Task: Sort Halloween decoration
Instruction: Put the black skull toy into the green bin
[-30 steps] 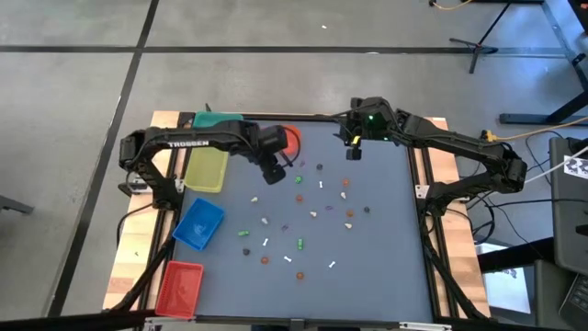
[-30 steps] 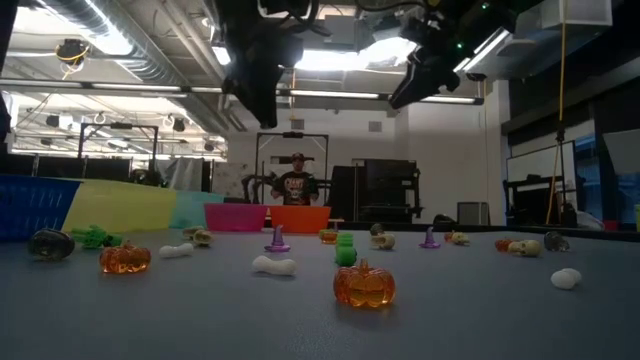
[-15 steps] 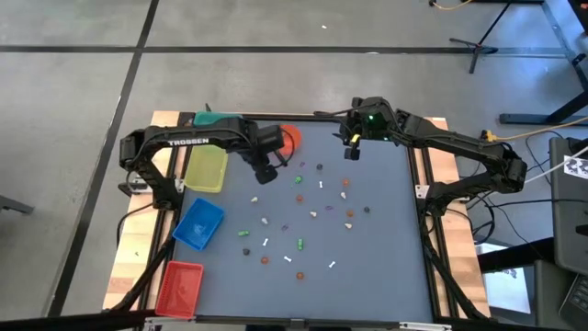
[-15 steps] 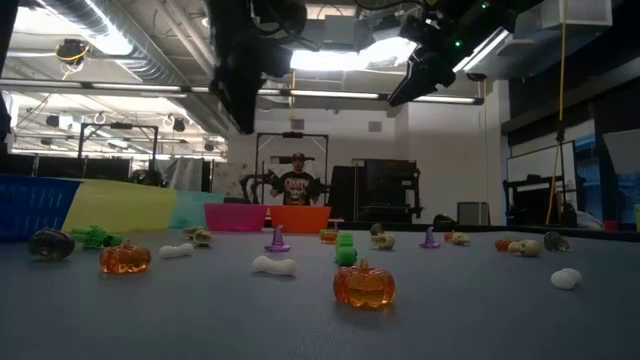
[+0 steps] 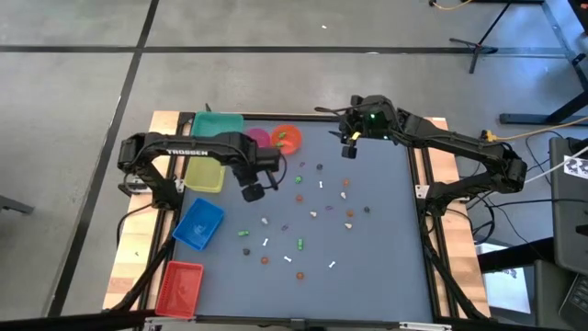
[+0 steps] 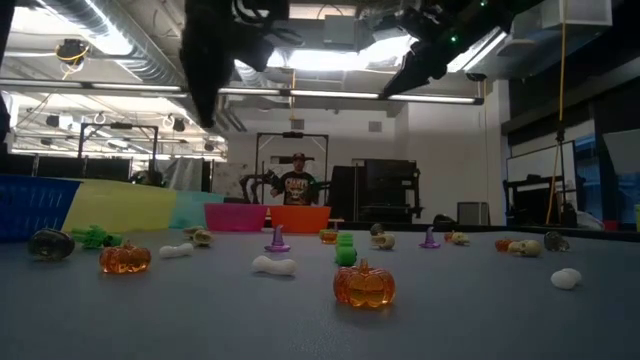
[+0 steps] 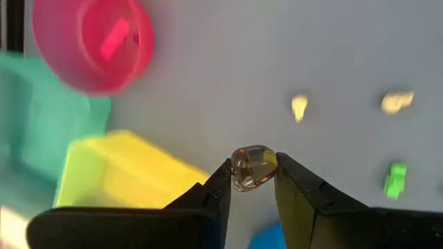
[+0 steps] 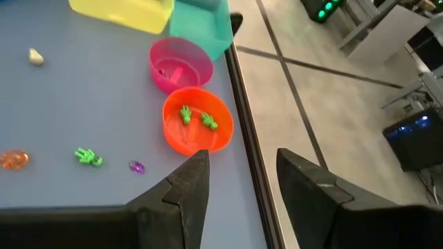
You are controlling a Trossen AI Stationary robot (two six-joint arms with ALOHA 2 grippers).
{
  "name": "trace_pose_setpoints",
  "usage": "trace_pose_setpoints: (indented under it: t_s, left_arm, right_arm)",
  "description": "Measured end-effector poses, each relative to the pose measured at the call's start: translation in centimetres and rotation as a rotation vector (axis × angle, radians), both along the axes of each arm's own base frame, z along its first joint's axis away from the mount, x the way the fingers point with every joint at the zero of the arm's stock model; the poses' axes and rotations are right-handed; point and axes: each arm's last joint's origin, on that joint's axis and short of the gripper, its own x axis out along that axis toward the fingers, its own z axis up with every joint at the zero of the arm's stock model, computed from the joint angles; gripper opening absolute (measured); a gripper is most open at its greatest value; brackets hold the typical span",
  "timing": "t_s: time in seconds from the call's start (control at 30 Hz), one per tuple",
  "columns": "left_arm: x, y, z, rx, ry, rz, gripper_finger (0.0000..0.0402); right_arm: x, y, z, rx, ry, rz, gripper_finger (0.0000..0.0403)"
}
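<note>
Trinket (image 7: 253, 167) (details blurred) in left gripper (image 7: 252, 181)

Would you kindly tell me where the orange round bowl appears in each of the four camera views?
High view: the orange bowl sits near the table's far edge, right of the pink bowl.
Low view: the orange bowl is at the far table edge, centre, again right of the pink bowl.
Left wrist view: not in it; only the pink bowl shows.
Right wrist view: the orange bowl is centre, holding two green trinkets.
Shared landmark: the pink bowl.
</note>
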Motion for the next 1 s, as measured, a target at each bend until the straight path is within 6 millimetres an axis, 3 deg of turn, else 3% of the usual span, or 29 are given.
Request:
trace_pose_setpoints:
  t_s: [0.27,0.67,1.0]
  left_arm:
    - [-1.0,-1.5,0.1,-0.002,0.089,0.081,0.0072]
    - [-1.6,-1.9,0.1,-0.059,0.149,0.103,0.0072]
    - [-2.1,-4.2,0.6,-0.141,0.148,0.138,0.0072]
  right_arm:
    - [0.3,0.0,0.5,-0.008,-0.057,0.033,0.0168]
    - [0.3,0.0,0.4,0.013,-0.062,0.019,0.0168]
    - [0.2,-0.3,-0.4,0.082,-0.026,-0.122,0.0168]
